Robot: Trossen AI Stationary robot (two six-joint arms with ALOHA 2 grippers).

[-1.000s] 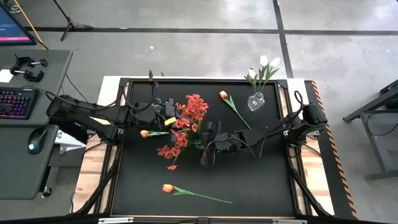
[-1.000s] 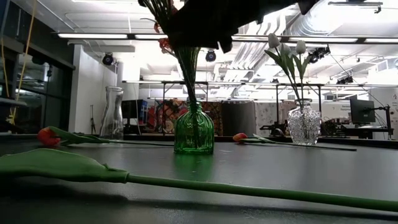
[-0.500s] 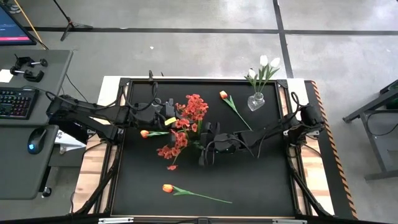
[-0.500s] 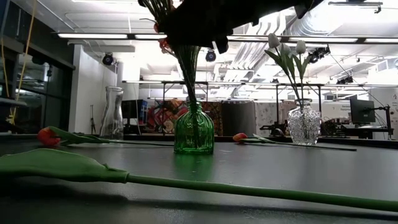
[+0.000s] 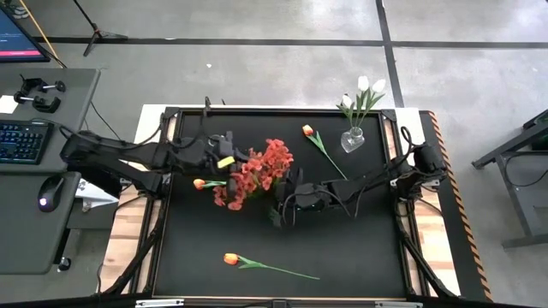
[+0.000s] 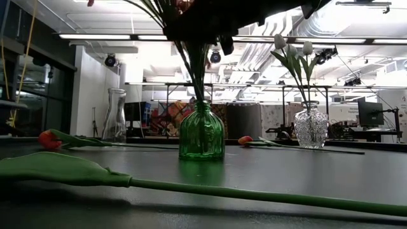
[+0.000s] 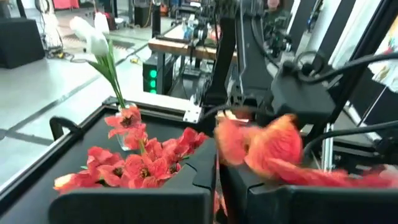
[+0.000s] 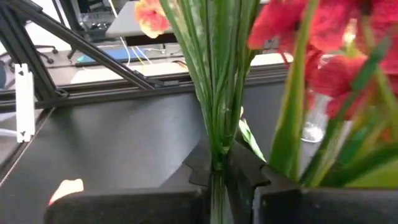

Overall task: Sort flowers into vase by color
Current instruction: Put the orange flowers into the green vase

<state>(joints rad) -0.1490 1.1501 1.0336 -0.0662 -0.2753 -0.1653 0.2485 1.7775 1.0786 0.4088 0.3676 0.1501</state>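
Two grippers meet at the red bunch over the middle of the black table (image 5: 342, 248).
Right gripper (image 8: 214, 165) is pinched tight on the bunch's green stems (image 8: 214, 74) above the green bottle vase (image 6: 201, 135); left gripper (image 7: 216, 180) is pressed together among the red blossoms (image 5: 257, 169). White tulips (image 5: 364, 92) stand in a clear vase (image 5: 352, 139) at the far right. Orange tulips lie loose: one near (image 5: 257, 263), one left (image 5: 205, 183), one far (image 5: 318, 145).

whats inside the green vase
The green vase holds a bundle of green stems of the red-orange blossoms. The right gripper is shut on them; the stems' lower ends are not discernible.
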